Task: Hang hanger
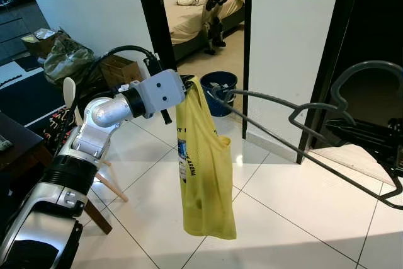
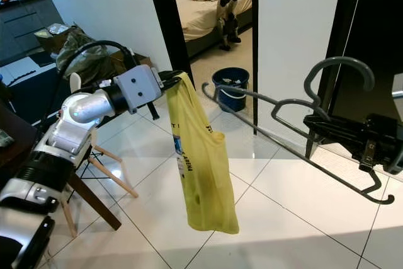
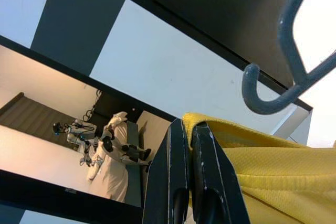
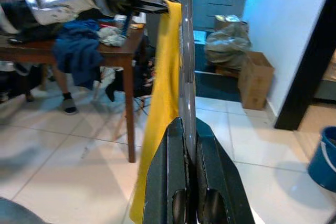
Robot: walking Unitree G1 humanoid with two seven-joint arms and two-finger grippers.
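While pinched at its top edge between the closed fingers of the left gripper (image 1: 187, 84), yellow shirt (image 1: 204, 168) hanging limp over white tiled floor (image 1: 296, 218), lower hem well clear of the tiles. Blue printing down the shirt's left side. Left arm stretched forward and raised, silver casing and black cable showing behind the wrist.

Right gripper (image 2: 318, 124) clamped tight on grey hanger (image 2: 296, 124), fingers closed around the wire close under the hook. Hanger held up in the air and tilted, hook (image 2: 340, 70) uppermost at the right, far tip of one arm reaching toward the shirt's top edge, just beside it; touching or not, cannot tell. From the right wrist camera, hanger wire running straight out between the fingers (image 4: 176, 177) with the yellow cloth draped alongside.

Beyond the shirt, blue bucket (image 1: 217, 89) on the floor beside a dark door frame (image 1: 150, 11). Through the doorway, bed (image 1: 195, 20). Off to the left, brown cardboard box (image 1: 119, 70), wooden table (image 4: 113, 51) piled with clothes.
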